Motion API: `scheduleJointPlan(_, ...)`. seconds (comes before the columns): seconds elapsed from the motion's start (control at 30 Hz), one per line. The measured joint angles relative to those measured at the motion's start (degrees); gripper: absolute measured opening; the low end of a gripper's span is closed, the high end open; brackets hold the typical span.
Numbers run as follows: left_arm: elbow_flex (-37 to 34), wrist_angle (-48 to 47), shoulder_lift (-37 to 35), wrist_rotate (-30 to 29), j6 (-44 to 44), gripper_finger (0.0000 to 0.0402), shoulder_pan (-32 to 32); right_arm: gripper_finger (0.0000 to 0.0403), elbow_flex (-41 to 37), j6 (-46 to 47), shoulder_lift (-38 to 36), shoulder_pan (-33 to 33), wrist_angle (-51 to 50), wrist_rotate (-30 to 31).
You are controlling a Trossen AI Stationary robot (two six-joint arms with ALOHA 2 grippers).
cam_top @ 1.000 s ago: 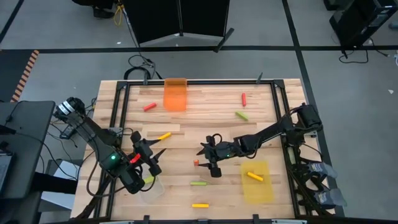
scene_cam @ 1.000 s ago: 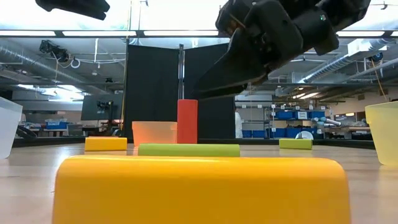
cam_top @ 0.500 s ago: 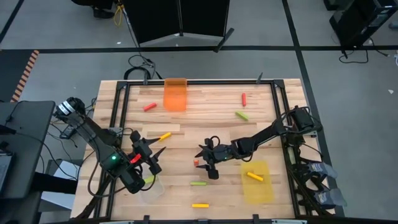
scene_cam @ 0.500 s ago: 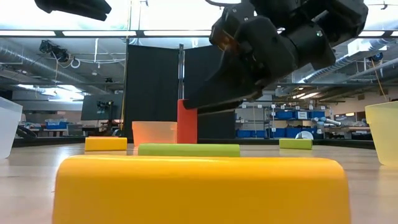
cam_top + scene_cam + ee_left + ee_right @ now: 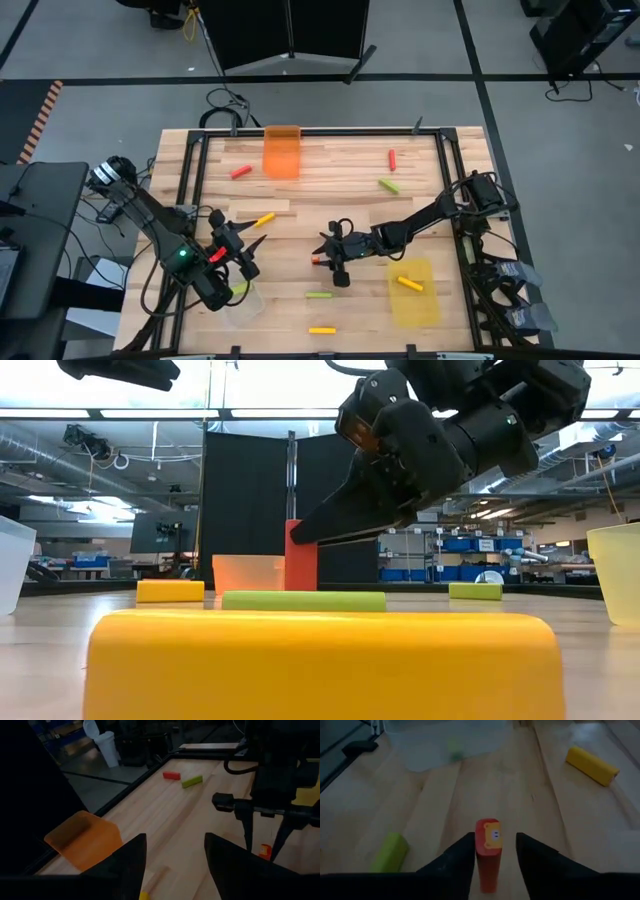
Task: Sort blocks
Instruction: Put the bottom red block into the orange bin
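Note:
A small red block [image 5: 488,851] stands upright on the table near its middle [image 5: 316,260]. My right gripper [image 5: 494,838] is open and low, one finger on either side of this block, and I see no touch. The low view shows its fingers [image 5: 335,525] in front of the block's top [image 5: 301,555]. My left gripper [image 5: 175,862] is open and empty, hovering over the table's near left [image 5: 245,252]. Other red [image 5: 240,171], yellow [image 5: 263,218] and lime green [image 5: 319,294] blocks lie flat on the table.
An orange bin [image 5: 282,150] stands at the far edge, a yellow bin [image 5: 413,300] with a yellow block [image 5: 408,283] at the near right, and a clear bin [image 5: 243,298] with a green block under my left arm. A yellow block [image 5: 321,329] lies at the near edge.
My right gripper has come down and moved toward the table's left, closing in on the upright red block until its fingers stand on either side of it. The block has stayed where it was.

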Motion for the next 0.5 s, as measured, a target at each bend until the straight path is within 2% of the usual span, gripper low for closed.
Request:
scheduleJointPlan(0.27, 0.0, -0.2, 0.0, -0.6, 0.0, 0.0207, 0.0, 0.007, 0.0, -1.4, 0.0, 0.0, 0.2, 0.0)
scheduleJointPlan(0.5, 0.0, -0.3, 0.0, -0.9, 0.0, 0.0207, 0.0, 0.007, 0.0, -4.4, 0.0, -1.2, 2.6, 0.4)
